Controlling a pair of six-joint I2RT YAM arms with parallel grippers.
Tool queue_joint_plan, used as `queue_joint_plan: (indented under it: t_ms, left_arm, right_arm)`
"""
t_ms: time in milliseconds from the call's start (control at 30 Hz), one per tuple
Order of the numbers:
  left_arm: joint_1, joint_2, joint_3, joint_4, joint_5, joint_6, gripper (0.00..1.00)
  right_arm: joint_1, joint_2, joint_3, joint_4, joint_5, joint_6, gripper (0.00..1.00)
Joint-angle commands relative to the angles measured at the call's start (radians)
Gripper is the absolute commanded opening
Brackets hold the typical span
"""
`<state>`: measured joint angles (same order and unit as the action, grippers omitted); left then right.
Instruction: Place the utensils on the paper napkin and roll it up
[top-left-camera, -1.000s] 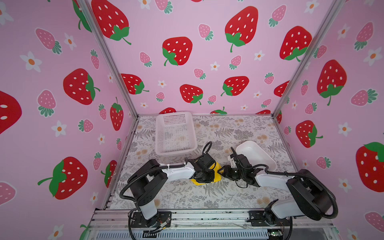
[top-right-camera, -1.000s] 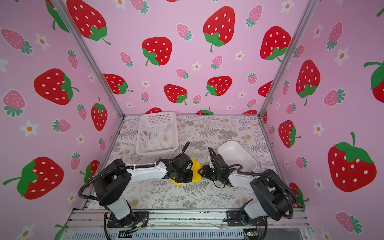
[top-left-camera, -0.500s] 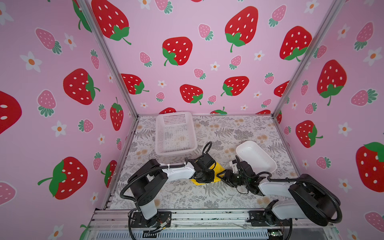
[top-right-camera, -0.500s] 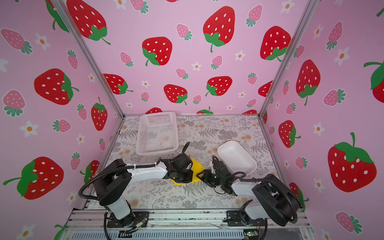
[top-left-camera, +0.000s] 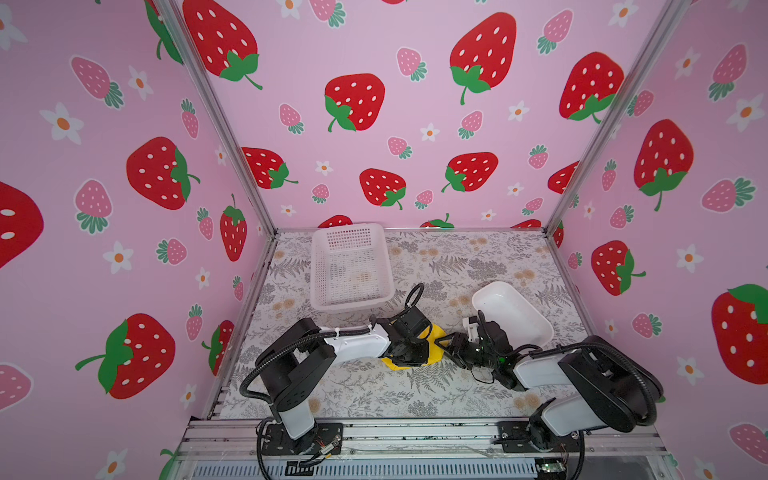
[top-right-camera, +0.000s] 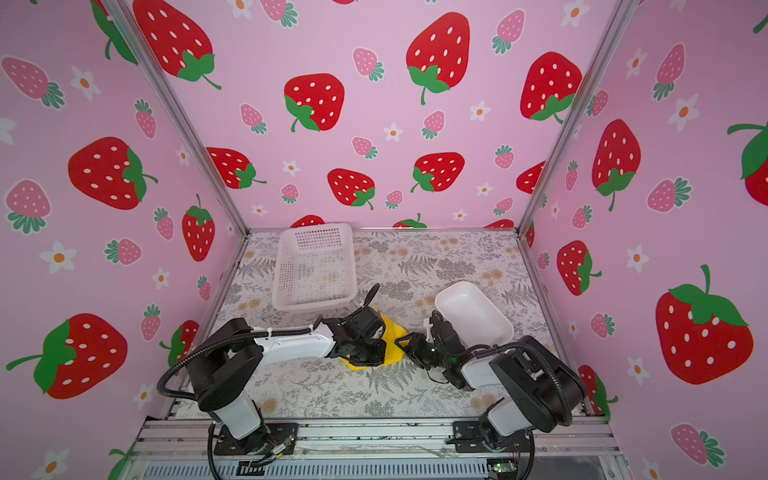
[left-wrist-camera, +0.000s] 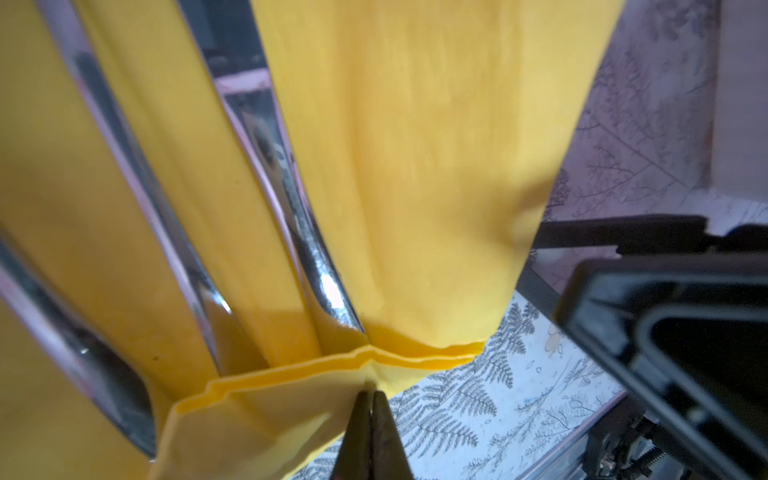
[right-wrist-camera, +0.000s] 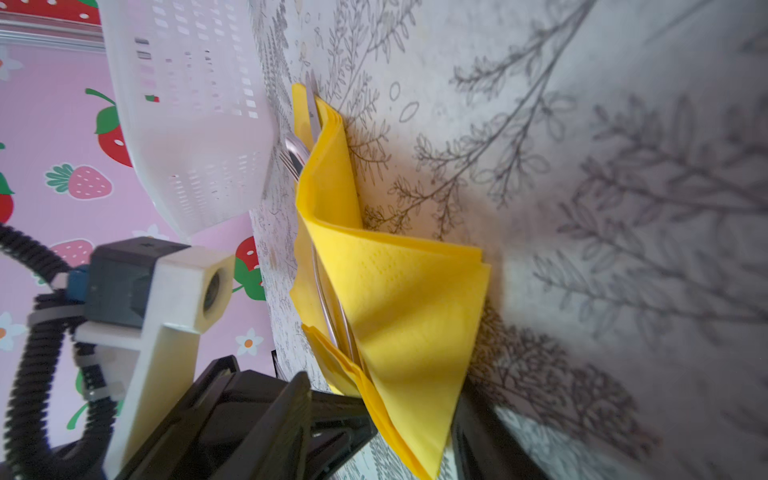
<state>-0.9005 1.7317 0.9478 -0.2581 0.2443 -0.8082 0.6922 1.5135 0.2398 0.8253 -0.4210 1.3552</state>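
The yellow paper napkin lies between both arms in both top views. One flap is folded up over the metal utensils. Fork tines and a knife tip stick out at its far end. My left gripper is shut on the napkin's layered edge and holds the flap raised. My right gripper stands open at the napkin's right side. The hanging corner of the napkin sits between its two fingers, with a gap on each side.
A white mesh basket stands just behind the napkin. A white oblong tray lies at an angle behind my right arm. The fern-print table is enclosed by pink strawberry walls.
My right wrist has shifted slightly right and toward the front, so its fingers now straddle the napkin's corner, a little wider apart. The left gripper has kept its hold on the napkin.
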Motion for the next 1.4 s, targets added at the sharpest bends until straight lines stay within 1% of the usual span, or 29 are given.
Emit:
queue_joint_plan:
  t_ms: [0, 67, 167, 300, 367, 500, 633, 767, 867, 967, 1033, 1100, 1200, 1367]
  left_arm:
    - [0.002, 0.019, 0.027, -0.001, -0.002, -0.001, 0.07]
    - [0.003, 0.016, 0.025, -0.001, -0.005, 0.000, 0.07]
    - [0.002, 0.010, 0.022, -0.002, -0.012, 0.000, 0.07]
    - [0.014, 0.000, 0.017, -0.008, -0.019, 0.004, 0.07]
    - [0.021, -0.003, 0.014, -0.004, -0.010, 0.003, 0.07]
    - [0.023, 0.000, 0.018, -0.002, -0.007, 0.004, 0.07]
    - [0.023, 0.005, 0.009, 0.015, 0.003, -0.003, 0.07]
    - [0.023, 0.002, 0.001, 0.018, 0.006, -0.007, 0.07]
    - [0.026, -0.004, -0.002, 0.017, 0.003, -0.009, 0.07]
    - [0.032, -0.006, 0.000, 0.016, 0.019, -0.010, 0.07]
    - [0.031, -0.008, 0.000, 0.017, 0.013, -0.005, 0.07]
    - [0.035, -0.004, 0.000, 0.017, 0.006, -0.010, 0.07]
    - [0.038, 0.004, -0.005, 0.006, -0.013, -0.033, 0.07]
    - [0.043, 0.009, -0.009, 0.017, -0.009, -0.037, 0.07]
  right_arm:
    - [-0.008, 0.051, 0.010, 0.176, -0.064, 0.038, 0.54]
    - [-0.008, 0.065, 0.013, 0.189, -0.064, 0.039, 0.54]
    - [-0.009, 0.059, 0.012, 0.163, -0.052, 0.018, 0.52]
    - [-0.010, 0.010, 0.014, 0.077, -0.046, -0.042, 0.41]
    - [-0.008, -0.028, 0.015, 0.020, -0.040, -0.070, 0.37]
    - [-0.008, -0.074, 0.024, -0.055, -0.045, -0.126, 0.32]
    - [0.000, -0.041, 0.059, -0.062, -0.077, -0.154, 0.33]
    - [0.007, -0.006, 0.102, -0.117, -0.065, -0.188, 0.33]
    - [0.007, -0.002, 0.106, -0.124, -0.053, -0.191, 0.32]
    - [0.007, 0.000, 0.113, -0.139, -0.050, -0.194, 0.25]
    - [0.007, 0.005, 0.126, -0.148, -0.064, -0.210, 0.19]
    - [0.010, 0.002, 0.130, -0.155, -0.071, -0.211, 0.15]
    - [0.021, -0.008, 0.129, -0.151, -0.068, -0.205, 0.13]
    - [0.048, 0.010, 0.151, -0.146, -0.077, -0.202, 0.11]
